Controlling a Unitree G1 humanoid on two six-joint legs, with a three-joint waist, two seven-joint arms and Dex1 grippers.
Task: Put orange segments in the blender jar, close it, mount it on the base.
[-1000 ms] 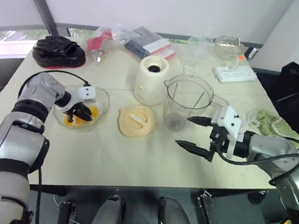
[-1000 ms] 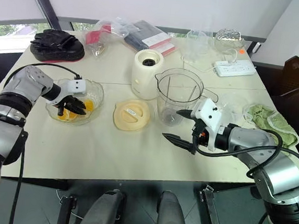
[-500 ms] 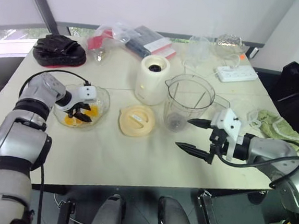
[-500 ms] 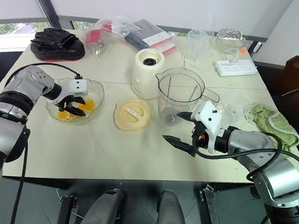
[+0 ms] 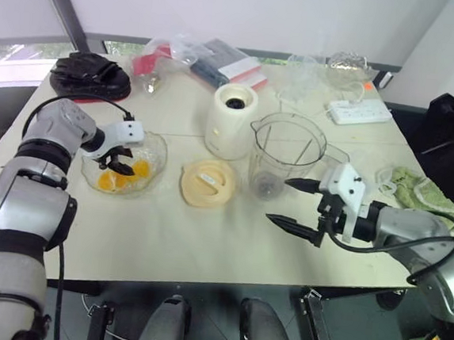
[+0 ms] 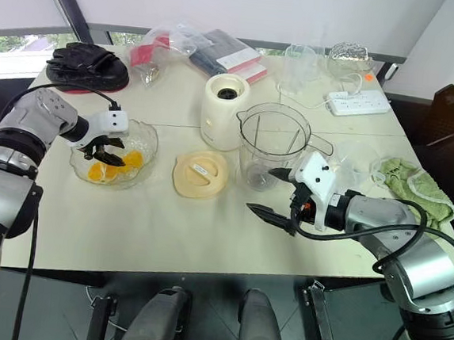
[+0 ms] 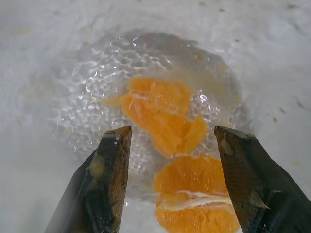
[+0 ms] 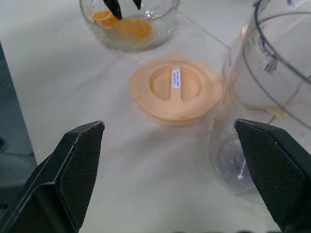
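1. Segments first: the orange segments (image 7: 167, 116) lie in the crinkled bowl (image 5: 155, 149), directly under the left pincer (image 5: 118, 165), whose fingers (image 7: 109, 165) stand apart with nothing between them; the nearest piece lies crosswise between the tips.
2. The left arm is plainly nearer; the right pincer (image 5: 294, 201) hangs spread wide and empty, just in front of the blender jar (image 5: 285, 155).
3. The jar stands upright and empty, well off to the left pincer's right, past the lid (image 5: 208, 182) and beside the base (image 5: 231, 121).
4. The table (image 5: 204, 248) between bowl and jar is flat, though its far edge is cluttered.
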